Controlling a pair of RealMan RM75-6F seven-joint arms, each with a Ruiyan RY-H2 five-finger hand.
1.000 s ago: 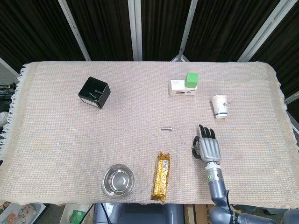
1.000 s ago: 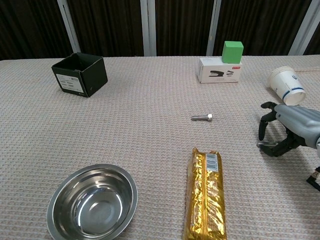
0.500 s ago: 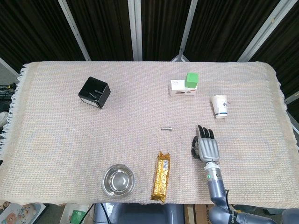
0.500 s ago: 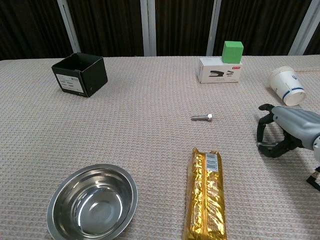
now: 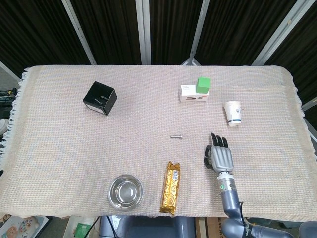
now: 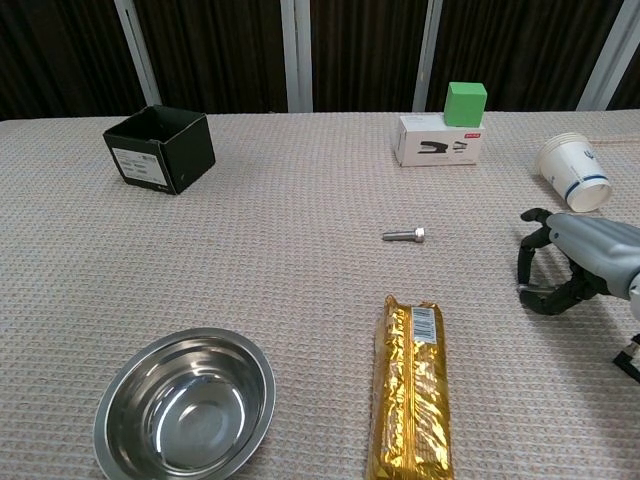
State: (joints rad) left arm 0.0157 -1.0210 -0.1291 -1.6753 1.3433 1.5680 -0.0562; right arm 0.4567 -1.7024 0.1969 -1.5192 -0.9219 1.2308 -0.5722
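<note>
Hovering just above the counter [image 5: 59,148], the right hand [image 5: 219,156] held a small metal bolt, fingers loosely spread; nearest lay the paper cup [image 6: 571,171], on its side and untouched, the other bolt [image 5: 177,136] farther off.

We see our right hand [image 5: 220,157] hovering with a small metal bolt in its grip, fingers apart and curved down, over the woven cloth, nearest a tipped white paper cup [image 5: 233,113] and another small metal bolt [image 5: 177,136]

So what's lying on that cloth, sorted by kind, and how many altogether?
Boxes: 2, black box, white box
Green block: 1
Paper cup: 1
Bolt: 1
Steel bowl: 1
Gold snack pack: 1
Total: 7
</note>
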